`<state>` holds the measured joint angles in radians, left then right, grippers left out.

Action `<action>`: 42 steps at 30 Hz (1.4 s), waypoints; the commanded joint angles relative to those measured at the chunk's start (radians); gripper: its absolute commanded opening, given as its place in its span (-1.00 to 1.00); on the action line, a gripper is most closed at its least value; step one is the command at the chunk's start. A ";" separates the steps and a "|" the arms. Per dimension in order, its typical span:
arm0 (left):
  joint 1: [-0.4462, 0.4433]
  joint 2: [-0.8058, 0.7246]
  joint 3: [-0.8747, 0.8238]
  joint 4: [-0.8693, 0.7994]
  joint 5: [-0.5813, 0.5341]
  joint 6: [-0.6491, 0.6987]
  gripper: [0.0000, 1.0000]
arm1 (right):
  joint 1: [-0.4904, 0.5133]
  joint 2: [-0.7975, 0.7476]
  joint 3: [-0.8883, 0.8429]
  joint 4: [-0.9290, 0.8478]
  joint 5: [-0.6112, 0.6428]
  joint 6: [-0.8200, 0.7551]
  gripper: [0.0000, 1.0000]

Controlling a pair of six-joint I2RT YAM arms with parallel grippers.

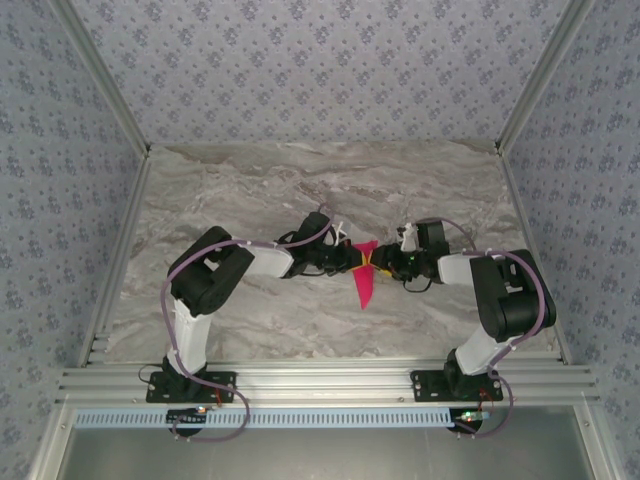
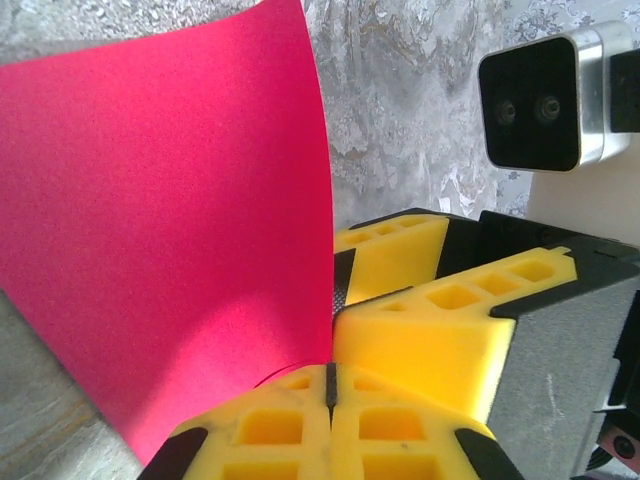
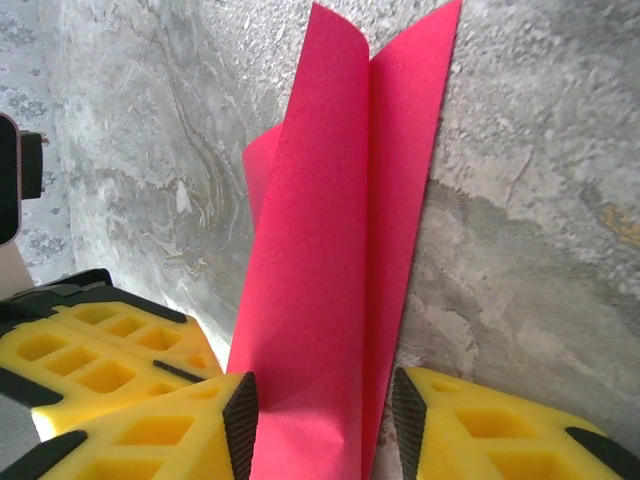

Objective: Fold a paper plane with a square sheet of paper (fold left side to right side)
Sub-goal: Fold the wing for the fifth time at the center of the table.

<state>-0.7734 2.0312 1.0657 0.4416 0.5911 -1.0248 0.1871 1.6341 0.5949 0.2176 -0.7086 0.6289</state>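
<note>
- Magenta-pink sheet of paper (image 1: 364,283), folded into a narrow creased shape, sits at the middle of the table between the two grippers, with its long point aimed at the near edge.
- In the right wrist view the sheet stands upright as two layers joined at a crease. Its top edges open slightly into a V, and a smaller flap curls out behind on the left.
- In the left wrist view one broad face of the sheet bows gently and covers much of the marble behind it.
- The left gripper (image 2: 330,385) has its yellow foam fingers pressed together, leaving only a thin dark seam. The lower corner of the sheet runs into that seam, so the gripper is clamped on the paper.
- The right gripper (image 3: 325,415) has its jaws apart, one on each side of the foot of the sheet. The paper lies against the left black pad (image 3: 240,425), and a thin gap separates it from the other pad.
- From above, the two grippers meet nose to nose, just beside each other over the top of the sheet. The right fingers sit close against the left ones.
- The right arm's wrist camera (image 2: 545,95) shows above those fingers as a dark block with two lenses.
- The table (image 1: 250,190) is grey veined marble.
- Blue-grey patterned walls (image 1: 320,60) enclose it.
- An aluminium rail (image 1: 320,385) carries both arm bases along the near edge.
</note>
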 commanded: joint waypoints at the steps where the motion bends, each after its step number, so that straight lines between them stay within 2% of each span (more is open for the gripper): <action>1: 0.009 -0.006 0.020 -0.012 0.016 0.043 -1.00 | -0.021 -0.018 0.018 -0.058 0.006 -0.008 -0.04; 4: 0.012 -0.014 0.021 -0.024 0.015 0.054 -1.00 | -0.044 -0.041 0.037 -0.055 -0.006 0.021 0.09; 9: 0.014 -0.020 0.019 -0.030 0.015 0.061 -1.00 | -0.055 -0.033 0.092 -0.046 -0.017 0.081 0.45; 11: 0.014 -0.022 0.019 -0.032 0.015 0.062 -1.00 | -0.055 -0.020 0.124 -0.064 0.002 0.104 0.51; 20: 0.013 -0.026 0.015 -0.034 0.013 0.067 -1.00 | -0.011 0.087 0.260 -0.160 0.057 0.125 0.44; 31: 0.019 -0.037 0.011 -0.049 0.009 0.076 -1.00 | 0.030 0.157 0.304 -0.199 0.081 0.114 0.40; 42: 0.056 -0.036 0.048 -0.190 0.022 0.193 -1.00 | 0.058 0.223 0.365 -0.361 0.137 0.020 0.38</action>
<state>-0.7273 2.0216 1.0740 0.3157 0.5919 -0.8967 0.2325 1.8145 0.9443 -0.0509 -0.6090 0.6949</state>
